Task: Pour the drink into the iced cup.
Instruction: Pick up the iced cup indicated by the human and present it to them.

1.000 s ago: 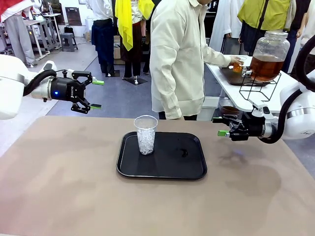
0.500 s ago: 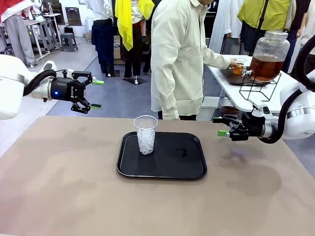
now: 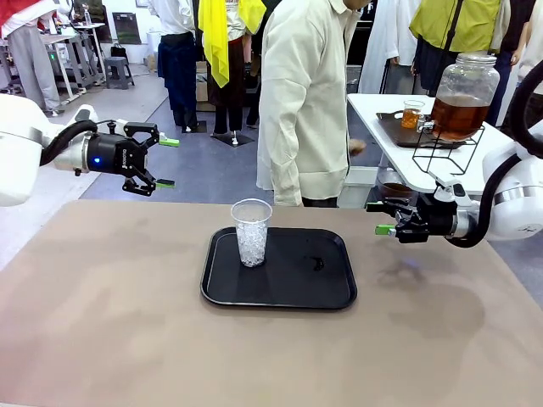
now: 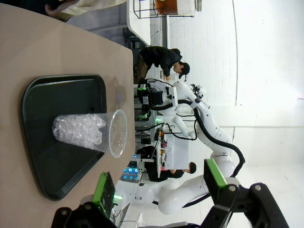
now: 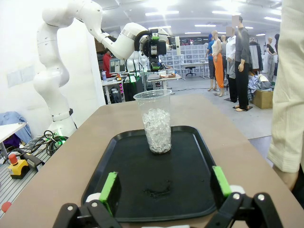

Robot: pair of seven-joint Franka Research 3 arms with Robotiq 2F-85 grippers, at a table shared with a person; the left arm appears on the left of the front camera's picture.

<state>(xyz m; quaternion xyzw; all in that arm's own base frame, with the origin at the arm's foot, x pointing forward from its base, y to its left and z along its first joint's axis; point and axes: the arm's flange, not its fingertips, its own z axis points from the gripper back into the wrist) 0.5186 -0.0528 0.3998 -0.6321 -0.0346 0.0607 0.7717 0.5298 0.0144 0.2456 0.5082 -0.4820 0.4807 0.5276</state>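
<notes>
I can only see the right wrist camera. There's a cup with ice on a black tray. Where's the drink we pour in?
Observer: In the front view, a small cup of tea stands on the white side table beyond the big table.
Operator: Is somebody holding it?
Observer: No. The person's hand hangs apart from it, lower down.
Operator: Is there more drink?
Observer: Yes, a big glass jar of it sits on a wire stand beside that cup.
</notes>
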